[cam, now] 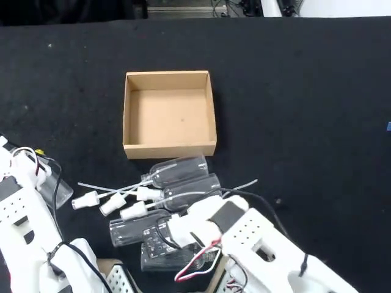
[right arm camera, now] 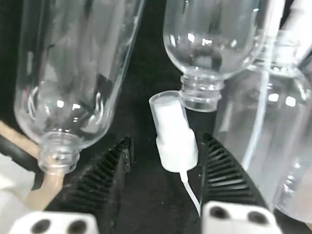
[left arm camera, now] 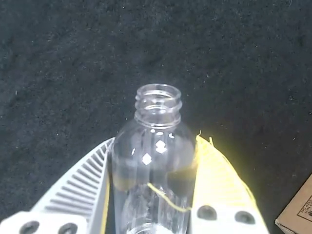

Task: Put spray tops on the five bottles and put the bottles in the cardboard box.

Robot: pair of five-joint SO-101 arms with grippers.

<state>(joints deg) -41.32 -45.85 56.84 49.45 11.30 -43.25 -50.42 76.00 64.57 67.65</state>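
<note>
1. Left arm (cam: pixel 21 207), far left of the bench (cam: pixel 317 110): the left jaws are clamped on the body of an uncapped bottle (left arm camera: pixel 157 109). Its neck is bare and it is held apart from the heap.
2. Loose spray tops (cam: pixel 85 200) lie on the bench with their dip tubes trailing, just left of the other bottles (cam: pixel 183 171).
3. That heap sits just in front of the cardboard box (cam: pixel 170 149), which has no bottle in it.
4. Right arm (cam: pixel 244 235) is over the heap. The right jaws are part open and straddle one spray top (right arm camera: pixel 171 129) with a gap on both sides. Bare bottle necks lie right beside it.
5. Step, by judgement: picking a top for the first capping.
6. Next move calls for closing on the top only, clear of the adjacent neck, and lifting its tube free. Then carry it to the held bottle, feed the tube into the neck and seat the top.
</note>
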